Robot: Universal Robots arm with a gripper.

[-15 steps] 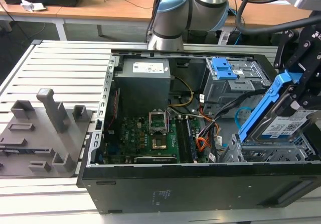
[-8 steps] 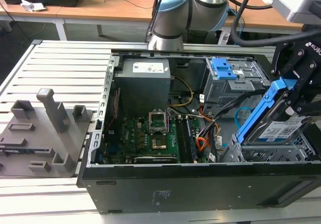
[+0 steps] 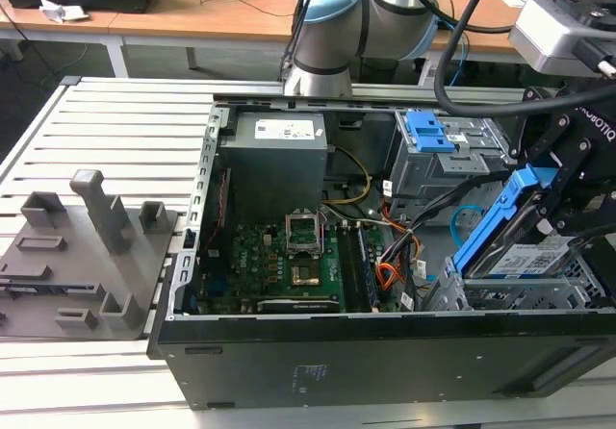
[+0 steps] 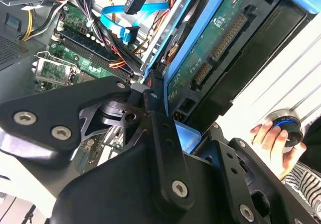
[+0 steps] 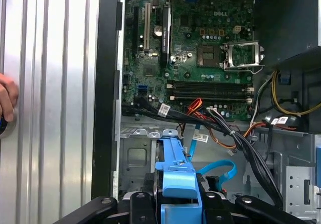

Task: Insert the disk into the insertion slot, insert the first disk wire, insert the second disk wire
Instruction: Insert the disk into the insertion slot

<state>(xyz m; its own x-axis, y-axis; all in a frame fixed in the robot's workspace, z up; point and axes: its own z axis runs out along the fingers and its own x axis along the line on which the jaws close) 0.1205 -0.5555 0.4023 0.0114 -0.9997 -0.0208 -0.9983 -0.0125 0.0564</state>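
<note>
My gripper [image 3: 551,210] is shut on the disk [image 3: 527,259], a silver drive with a white label in a bright blue carrier [image 5: 175,176]. The disk is tilted steeply, its low end over the insertion slot [image 3: 505,296], the low grey perforated cage at the case's corner on the exterior view's right. The second wrist view shows the disk's green circuit side [image 4: 215,38]. The second disk wire [image 5: 223,166], a light-blue flat cable, loops loose beside the cage, its dark plug [image 4: 131,33] hanging free. The first disk wire [image 5: 225,142], orange-red and black, lies along the motherboard's edge.
The open computer case [image 3: 289,352] lies on a slatted metal table [image 3: 115,131]. A taller grey cage with a blue latch [image 3: 430,133] stands behind the slot. Grey fixtures [image 3: 91,227] sit at the exterior view's left. A person's hand [image 4: 273,141] holds a black knob with a thin blue ring beside the case.
</note>
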